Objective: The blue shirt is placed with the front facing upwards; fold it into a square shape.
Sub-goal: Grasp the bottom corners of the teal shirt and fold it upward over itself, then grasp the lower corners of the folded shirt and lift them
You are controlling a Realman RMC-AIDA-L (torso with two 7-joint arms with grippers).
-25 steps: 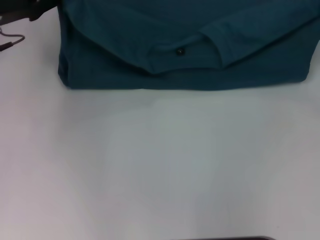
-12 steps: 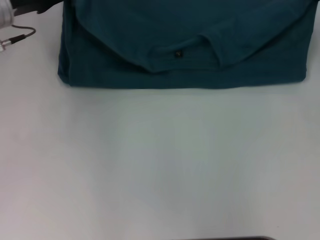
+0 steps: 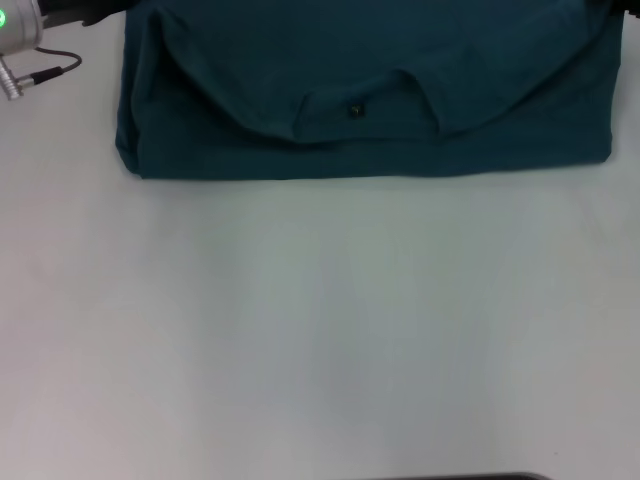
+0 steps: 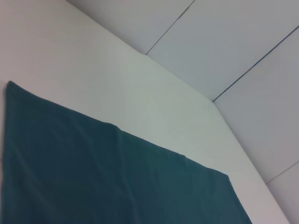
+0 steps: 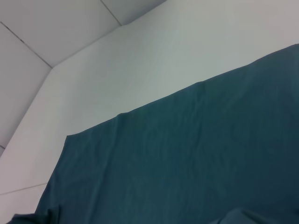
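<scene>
The blue shirt (image 3: 370, 80) lies folded in a wide band across the far part of the white table (image 3: 320, 330). Its ribbed collar with a small black label (image 3: 354, 110) faces me, and the lettering is hidden. The near edge is straight. My left arm's silver wrist with a green light (image 3: 15, 20) shows at the far left corner, beside the shirt's left edge; its fingers are out of the picture. A dark bit of my right gripper shows at the far right corner. The shirt's flat cloth also shows in the left wrist view (image 4: 93, 177) and in the right wrist view (image 5: 187, 158).
A grey cable and plug (image 3: 45, 72) hang from the left wrist over the table, left of the shirt. Bare white table stretches from the shirt to the near edge. Wall panels rise beyond the table's far edge (image 4: 177, 79).
The left arm's silver wrist and cable have come further into view at the far left. The shirt's upper folded layer has shifted slightly; its near edge stays in place.
</scene>
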